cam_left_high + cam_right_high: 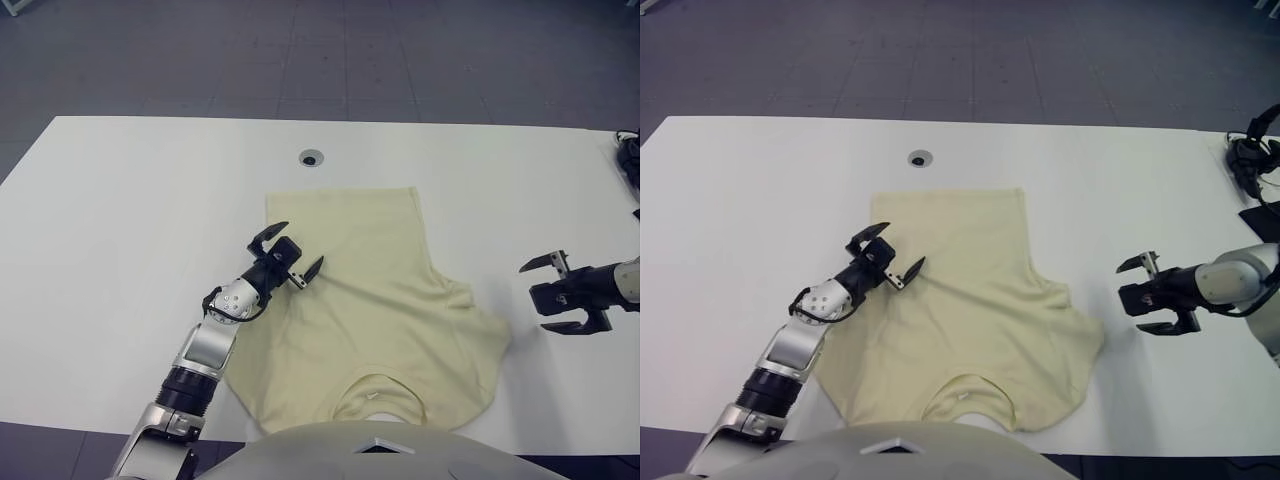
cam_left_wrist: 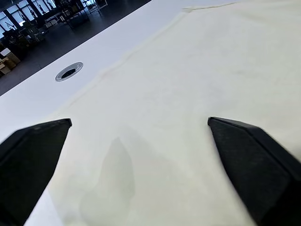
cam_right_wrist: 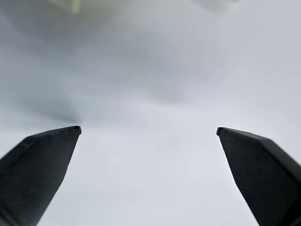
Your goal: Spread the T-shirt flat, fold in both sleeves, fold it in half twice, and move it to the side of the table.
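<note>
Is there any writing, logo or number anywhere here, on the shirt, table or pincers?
No text can be read.
The T-shirt is plain; the small white tag in its collar is too small to read.
The table, the left pincer and the right pincer show no markings.

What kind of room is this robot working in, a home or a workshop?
Probably a lab or office workspace, not a home: a big white table with a cable port, grey floor tiles, and black cables lying at the table's right edge.
</note>
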Motion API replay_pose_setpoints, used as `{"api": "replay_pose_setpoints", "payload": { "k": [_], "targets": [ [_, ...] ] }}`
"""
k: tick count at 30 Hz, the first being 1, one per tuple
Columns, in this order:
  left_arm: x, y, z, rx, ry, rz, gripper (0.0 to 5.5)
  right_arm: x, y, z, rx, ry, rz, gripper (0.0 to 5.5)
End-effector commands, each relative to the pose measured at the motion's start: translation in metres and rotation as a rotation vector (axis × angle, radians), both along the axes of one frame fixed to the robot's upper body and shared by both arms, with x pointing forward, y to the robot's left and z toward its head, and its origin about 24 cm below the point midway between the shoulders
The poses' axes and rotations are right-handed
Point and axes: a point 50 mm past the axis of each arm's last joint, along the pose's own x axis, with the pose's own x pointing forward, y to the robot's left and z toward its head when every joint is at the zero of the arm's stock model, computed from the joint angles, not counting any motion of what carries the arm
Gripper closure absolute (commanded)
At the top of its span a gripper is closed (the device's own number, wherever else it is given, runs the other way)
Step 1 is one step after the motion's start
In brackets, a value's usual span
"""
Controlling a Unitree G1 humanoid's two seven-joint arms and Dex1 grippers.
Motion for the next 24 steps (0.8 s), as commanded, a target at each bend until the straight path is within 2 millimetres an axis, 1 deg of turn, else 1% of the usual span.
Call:
{"api": "replay_pose_setpoints", "payload": {
  "k": [1,4,6,10,13,15,17,19,22,24],
  "targets": [
    [-0.003,0.0,-0.005,0.029,0.018,-0.001,0.1,0.001,-0.003,0.007,0.018,-0.002,-0.002,0.13],
    [-0.002,0.0,-0.004,0.03,0.013,0.004,0.1,-0.009,0.013,0.011,0.132,0.069,0.017,0.13],
    [-0.001,0.001,-0.003,0.027,0.006,0.01,0.1,-0.011,0.021,0.015,0.175,0.079,0.027,0.13],
    [0.002,0.001,0.0,0.011,-0.013,0.019,0.1,-0.007,0.025,0.019,0.251,0.049,-0.004,0.13],
    [0.005,0.002,0.007,-0.008,-0.048,0.032,0.1,-0.012,0.028,0.012,0.303,0.092,-0.032,0.13],
    [0.007,0.001,0.017,-0.029,-0.083,0.037,0.1,-0.016,0.026,0.006,0.319,0.115,-0.06,0.13],
    [0.008,-0.004,0.033,-0.052,-0.142,0.024,0.1,-0.022,0.025,0.0,0.334,0.152,-0.082,0.13],
    [0.006,-0.011,0.05,-0.078,-0.199,0.003,0.1,-0.024,0.027,-0.005,0.36,0.174,-0.096,0.13],
    [-0.003,-0.031,0.076,-0.128,-0.264,-0.071,0.1,-0.025,0.029,-0.015,0.376,0.186,-0.114,0.13],
    [-0.01,-0.044,0.084,-0.143,-0.277,-0.124,0.1,-0.024,0.032,-0.02,0.394,0.177,-0.118,0.13]
  ]
}}
